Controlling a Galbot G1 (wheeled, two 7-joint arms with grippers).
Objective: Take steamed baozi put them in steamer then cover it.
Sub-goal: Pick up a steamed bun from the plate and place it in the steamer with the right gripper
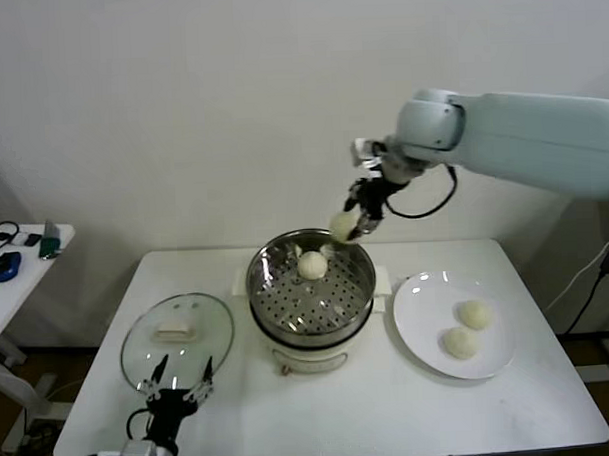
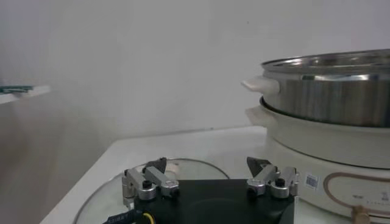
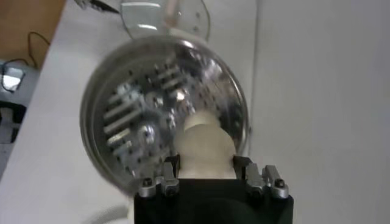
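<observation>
Right gripper over steamer back rim, fingers pinching one baozi. One bun sits on tray, two on plate. Dough looks soft, light: squeeze gently at sides. Left gripper spread, idle beside glass lid.
</observation>
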